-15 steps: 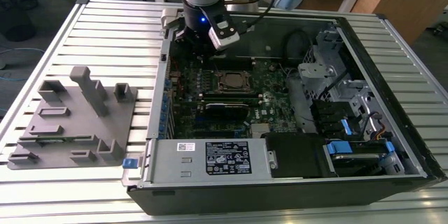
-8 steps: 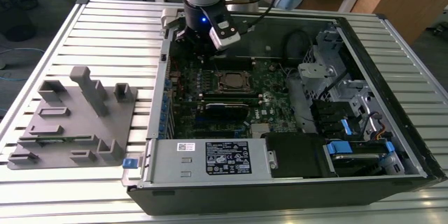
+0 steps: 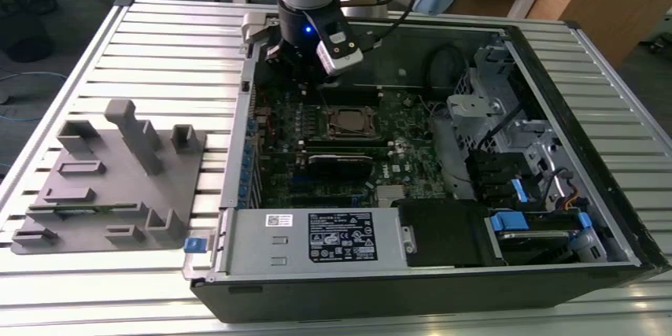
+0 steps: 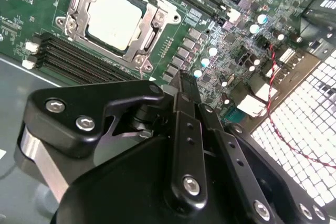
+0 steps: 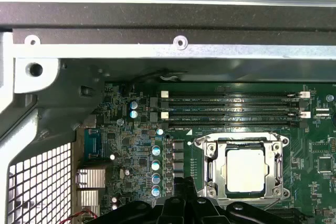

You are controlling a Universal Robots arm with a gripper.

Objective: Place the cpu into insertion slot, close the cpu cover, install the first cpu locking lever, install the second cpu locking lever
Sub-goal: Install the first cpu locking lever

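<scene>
Tool point(image 4: 184, 81), one: black fingers clenched tip to tip, nothing between them, poised over the board just beside the socket, apparently to work at its edge hardware. Cpu point(image 5: 245, 170), one: flat, silver-grey top up, seated in the insertion slot point(image 5: 200, 141). Cpu cover point(image 5: 216, 167), one: appears laid down around the chip, which shows through its cut-out, presumably to hold it seated; whether either locking lever is latched cannot be told. Memory slots point(image 5: 231, 108), eight as counted, parallel alongside the socket. Green motherboard point(image 5: 131, 150), one, flat inside an open computer case point(image 3: 367, 304). Slatted worktop point(image 3: 157, 45) carries the case plus one grey fixture block point(image 3: 116, 179), on the exterior view's left.
</scene>
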